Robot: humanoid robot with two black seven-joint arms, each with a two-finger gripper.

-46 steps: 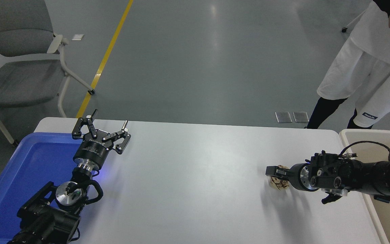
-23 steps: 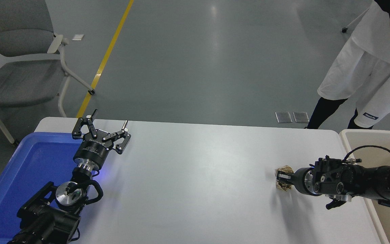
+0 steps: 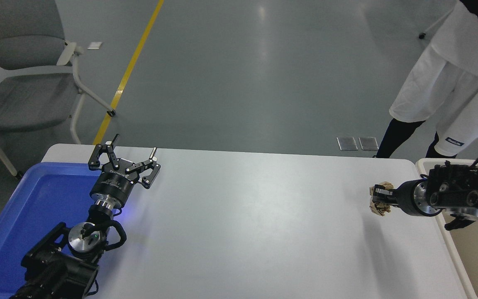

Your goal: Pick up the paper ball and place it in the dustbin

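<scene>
The tan-brown paper ball (image 3: 380, 200) is held in my right gripper (image 3: 381, 198), which is shut on it and carries it above the white table (image 3: 243, 224) near the right edge. The right arm comes in from the right edge and points left. The beige dustbin (image 3: 423, 165) stands just right of the table, partly hidden behind the right arm; its inside shows at the lower right. My left gripper (image 3: 131, 155) is open and empty, parked at the lower left over the edge of the blue tray.
A shallow blue tray (image 3: 27, 207) lies at the table's left end. A person in white clothes (image 3: 450, 83) stands at the far right beyond the table. A grey chair (image 3: 23, 70) stands on the floor at the top left.
My right gripper has lifted the paper ball off the table and moved it right and further back, towards the dustbin. The left arm has not moved.
</scene>
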